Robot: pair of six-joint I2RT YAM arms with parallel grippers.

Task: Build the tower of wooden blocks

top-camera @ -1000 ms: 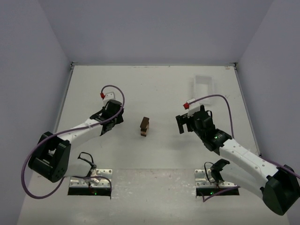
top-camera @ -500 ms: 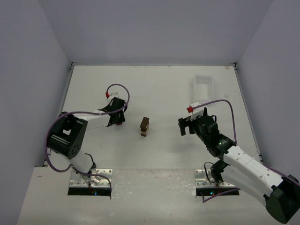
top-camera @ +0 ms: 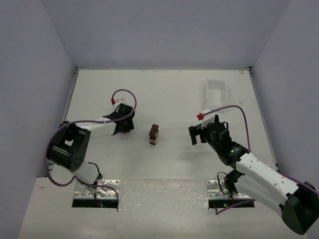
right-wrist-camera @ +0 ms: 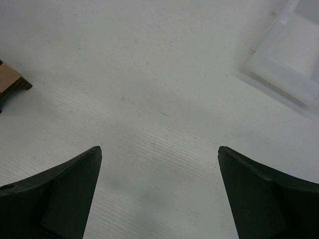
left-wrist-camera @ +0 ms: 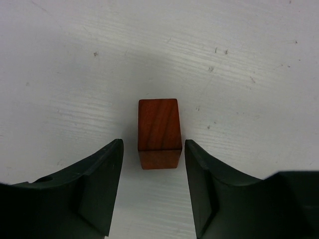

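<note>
My left end effector (left-wrist-camera: 152,145) is low over the white surface (left-wrist-camera: 239,59) with its two dark fingers (left-wrist-camera: 102,184) spread. A single reddish-brown block (left-wrist-camera: 158,127) lies flat between them. A thin strip of surface shows on each side of the block, so neither finger touches it, and its far end reaches out past my fingertips. The wood block tower (top-camera: 154,134) stands upright to the right of this end effector, near it but clearly apart, about midway between my two end effectors. It is a small stack with a dark block on top and lighter and reddish blocks under it, though I cannot count the layers from above. My right end effector (top-camera: 196,134) is on the far side of the tower, pointed toward it, with its fingers (right-wrist-camera: 60,194) spread wide and only bare surface between them. In its wrist view, a light tan block resting on a darker one shows ahead and far to the left, cut off by the edge. A white plastic tray (top-camera: 216,92) sits ahead and to the right of that end effector, well apart from the tower.
</note>
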